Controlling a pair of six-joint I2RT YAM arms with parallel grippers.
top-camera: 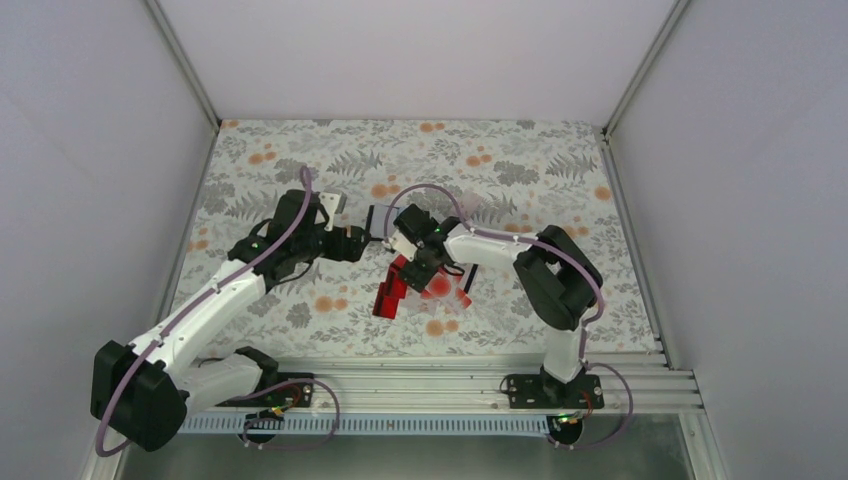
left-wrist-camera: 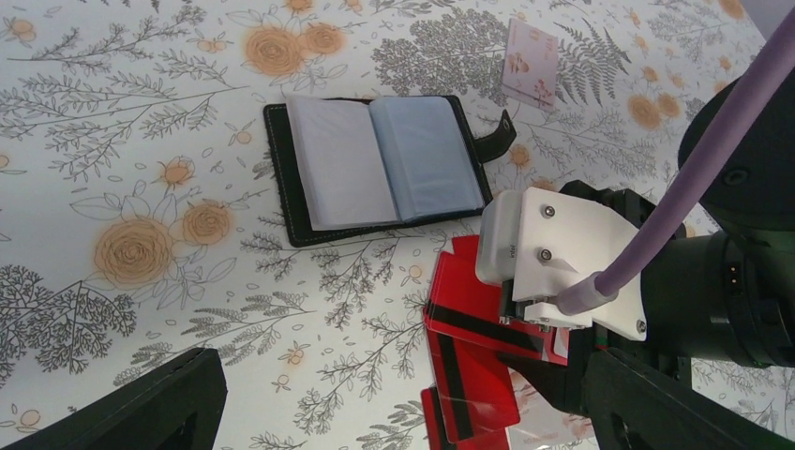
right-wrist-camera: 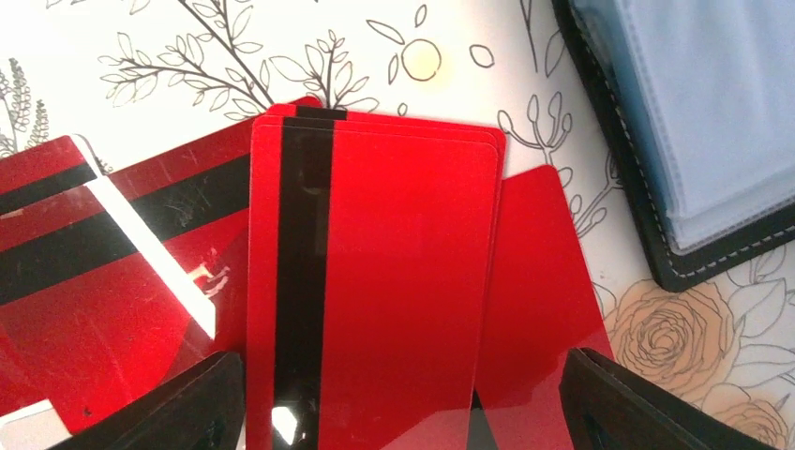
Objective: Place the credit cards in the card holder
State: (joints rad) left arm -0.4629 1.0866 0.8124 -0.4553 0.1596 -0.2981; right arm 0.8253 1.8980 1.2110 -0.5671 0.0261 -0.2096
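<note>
Right hand (right-wrist-camera: 403, 417) open, low over credit cards (right-wrist-camera: 375, 281); fingers straddle top card's short width. Card holder (left-wrist-camera: 389, 159) lies open on table (left-wrist-camera: 122, 122), just far-left of pile. Left hand (top-camera: 352, 243) open, nearer card holder.

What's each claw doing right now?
Left claw: open, empty.
Right claw: open, straddling the top red card, not gripping it.

Robot lab enclosure, white panel walls (top-camera: 400, 50), aluminium rail (top-camera: 420, 385)

Plain pale walls (top-camera: 80, 150) stand left, right and far. The tablecloth (top-camera: 540, 160) shows grey ferns and orange flowers. A metal rail (top-camera: 430, 385) lines its near edge.
</note>
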